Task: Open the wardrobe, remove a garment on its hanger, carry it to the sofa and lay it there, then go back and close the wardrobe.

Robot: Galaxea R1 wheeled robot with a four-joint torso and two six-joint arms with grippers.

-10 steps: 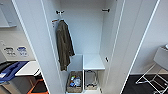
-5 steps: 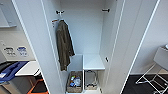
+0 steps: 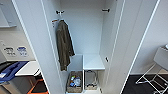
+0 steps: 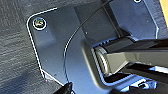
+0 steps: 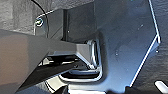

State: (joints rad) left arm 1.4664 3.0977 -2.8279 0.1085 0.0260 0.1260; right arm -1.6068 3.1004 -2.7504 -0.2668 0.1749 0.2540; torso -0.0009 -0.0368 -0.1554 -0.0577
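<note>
White wall [image 3: 160, 37] rises above dark carpeted floor [image 3: 130, 87]. A white chair with thin metal legs [image 3: 155, 72] stands nearby; a white tabletop [image 3: 26, 68] sits opposite.

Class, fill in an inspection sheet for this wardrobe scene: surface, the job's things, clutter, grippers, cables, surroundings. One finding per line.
Surface: white shelf inside the wardrobe, low on the right side, bare.
Job's things: wardrobe stands with both doors open; olive-brown jacket on its hanger, at the left inside.
Clutter: two baskets sit on the wardrobe floor.
Grippers: finger state cannot be told from the wrist views.
Cables: a thin dark cable runs across the robot's plate in the left wrist view.
Surroundings: white chair with thin metal legs on the right; a table with a blue item on the left.
</note>
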